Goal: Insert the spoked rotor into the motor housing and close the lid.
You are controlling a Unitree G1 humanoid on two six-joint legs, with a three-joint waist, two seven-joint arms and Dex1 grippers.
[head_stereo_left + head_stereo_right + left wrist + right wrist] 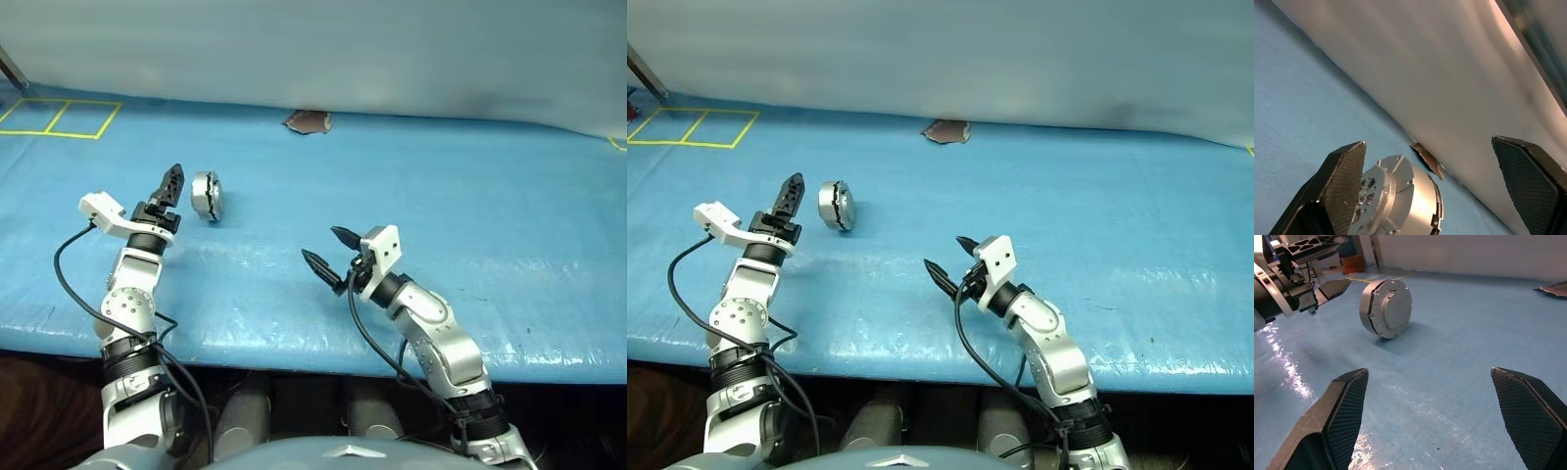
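Note:
The motor housing is a round silver drum standing on its edge on the blue sheet. The spoked rotor, the face with dark cut-outs, lies flat against it. The spoked rotor shows at the housing's left face. My left gripper hovers open just left of the housing, apart from it, and the housing lies ahead between its fingers. My right gripper is open and holds nothing, well to the right of the housing and nearer me. It faces the housing's flat screwed side.
A torn brown patch sits at the far edge of the blue sheet, against the pale back wall. Yellow tape squares mark the far left corner. The table's front edge runs close below both arms.

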